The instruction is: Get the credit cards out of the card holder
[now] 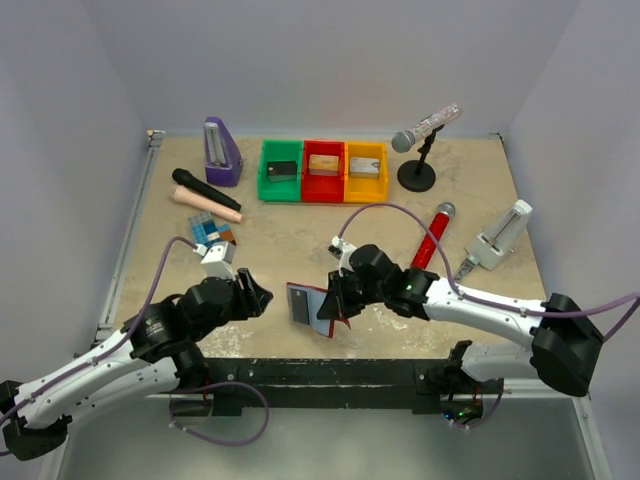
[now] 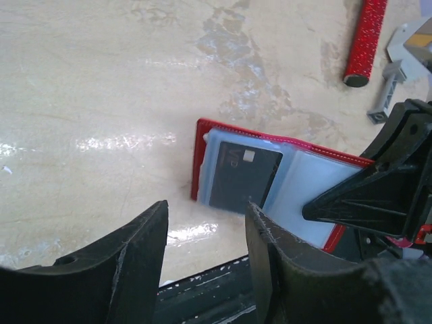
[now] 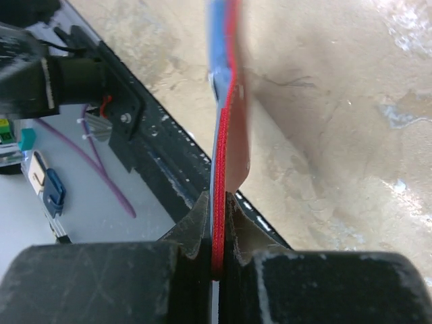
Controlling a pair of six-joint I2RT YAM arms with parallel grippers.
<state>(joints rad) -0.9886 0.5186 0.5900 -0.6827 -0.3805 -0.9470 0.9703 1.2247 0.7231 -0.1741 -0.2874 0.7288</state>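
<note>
From my top camera, the card holder (image 1: 308,303) sits open near the middle of the tabletop's near edge, tilted up off the surface rather than lying flat. My right gripper (image 1: 335,300) has it by its right side. My left gripper (image 1: 262,297) hangs just to the left of the holder, apart from it. Along the far edge I see a purple metronome (image 1: 222,152), then a green bin (image 1: 280,170), a red bin (image 1: 323,169) and a yellow bin (image 1: 365,169) side by side, each with a small block inside, and a microphone on a stand (image 1: 424,132) toward the far right corner. A red microphone (image 1: 432,234) lies just beyond my right arm. On the left wrist camera, the left gripper (image 2: 206,210) has its fingers (image 2: 138,263) spread with nothing between them. The holder (image 2: 307,185) lies just ahead, and a black credit card (image 2: 243,177) shows in its left clear pocket, one corner almost level with the right finger's tip. The right gripper (image 2: 378,196) is clamped on the holder's right half. On the right wrist camera, the right gripper (image 3: 217,210) is pressed together on the holder's thin red edge (image 3: 225,135), which stands edge-on straight ahead over the near edge of the tabletop.
</note>
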